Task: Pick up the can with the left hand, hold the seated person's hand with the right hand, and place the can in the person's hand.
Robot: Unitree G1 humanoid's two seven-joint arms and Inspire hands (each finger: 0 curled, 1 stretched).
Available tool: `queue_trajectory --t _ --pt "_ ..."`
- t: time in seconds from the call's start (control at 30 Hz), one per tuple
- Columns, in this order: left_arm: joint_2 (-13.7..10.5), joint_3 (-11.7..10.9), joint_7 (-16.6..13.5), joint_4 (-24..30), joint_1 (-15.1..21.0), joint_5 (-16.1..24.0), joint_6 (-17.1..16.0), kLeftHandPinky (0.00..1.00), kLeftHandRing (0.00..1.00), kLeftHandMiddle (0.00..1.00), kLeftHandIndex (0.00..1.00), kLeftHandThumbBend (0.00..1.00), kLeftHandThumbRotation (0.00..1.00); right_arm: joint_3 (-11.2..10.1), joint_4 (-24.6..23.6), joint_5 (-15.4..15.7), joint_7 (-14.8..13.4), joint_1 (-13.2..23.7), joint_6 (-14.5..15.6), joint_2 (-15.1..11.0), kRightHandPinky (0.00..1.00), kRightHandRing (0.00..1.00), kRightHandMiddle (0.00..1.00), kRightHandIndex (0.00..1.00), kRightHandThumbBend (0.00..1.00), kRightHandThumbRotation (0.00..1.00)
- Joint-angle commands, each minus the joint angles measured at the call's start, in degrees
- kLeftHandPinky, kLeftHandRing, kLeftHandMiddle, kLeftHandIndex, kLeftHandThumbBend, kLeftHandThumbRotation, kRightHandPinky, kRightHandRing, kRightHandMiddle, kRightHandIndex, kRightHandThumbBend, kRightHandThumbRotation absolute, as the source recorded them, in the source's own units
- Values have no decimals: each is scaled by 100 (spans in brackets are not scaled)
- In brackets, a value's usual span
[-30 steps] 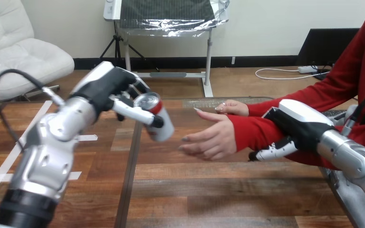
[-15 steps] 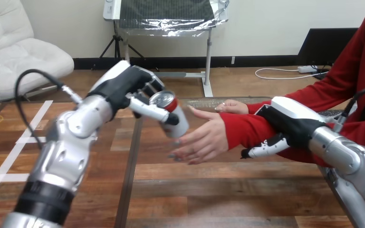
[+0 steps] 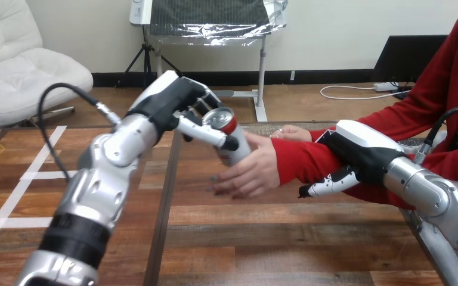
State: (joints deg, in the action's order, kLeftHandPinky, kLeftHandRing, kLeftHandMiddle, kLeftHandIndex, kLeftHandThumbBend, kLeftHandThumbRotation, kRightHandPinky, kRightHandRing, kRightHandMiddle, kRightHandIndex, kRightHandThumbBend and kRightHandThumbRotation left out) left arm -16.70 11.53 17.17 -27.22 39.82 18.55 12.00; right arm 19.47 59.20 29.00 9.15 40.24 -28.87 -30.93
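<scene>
one step looks done, one partly, one is left. the left hand comes in from the lower left of the frame and ends in the upper middle. its fingers and thumb are curled round the can, so the pick-up is complete. the can is in the air above the table, with its silver top leaning toward the frame's left.

the can's lower end is against the palm of the person's hand, which is held out at the centre of the frame with its fingers cupped loosely below the can. that hand does not seem to be closed round the can, and the robot's grip on the can's upper part is not let go. the hand-over looks to be at the point of contact and not yet finished.

the right hand, at the middle right, lies against the person's red sleeve on the forearm, behind the wrist rather than on the hand itself. whether it grips the arm or only rests there cannot be told.

by this view, what is left is for the left hand to release the can into the waiting palm.
</scene>
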Motion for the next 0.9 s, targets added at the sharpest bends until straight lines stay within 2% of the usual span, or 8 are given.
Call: queue_trajectory --t 0.0,0.37,0.6,0.87 --pt "245 33 -202 -231 757 -20 -314 31 39 44 43 76 0 -219 -375 -242 21 636 -51 174 31 34 36 35 67 27" --pt "504 91 -263 -412 932 -28 -250 28 36 42 43 75 0 -194 -409 -306 65 633 24 215 32 34 37 38 68 28" --pt "660 171 -185 -585 1058 -61 -361 26 34 40 43 75 0 -175 -372 -326 52 646 -20 239 32 35 38 39 68 27" --pt "825 177 -148 -692 1084 -132 -418 28 35 41 42 74 0 -180 -380 -347 46 641 6 255 31 34 38 40 68 26"
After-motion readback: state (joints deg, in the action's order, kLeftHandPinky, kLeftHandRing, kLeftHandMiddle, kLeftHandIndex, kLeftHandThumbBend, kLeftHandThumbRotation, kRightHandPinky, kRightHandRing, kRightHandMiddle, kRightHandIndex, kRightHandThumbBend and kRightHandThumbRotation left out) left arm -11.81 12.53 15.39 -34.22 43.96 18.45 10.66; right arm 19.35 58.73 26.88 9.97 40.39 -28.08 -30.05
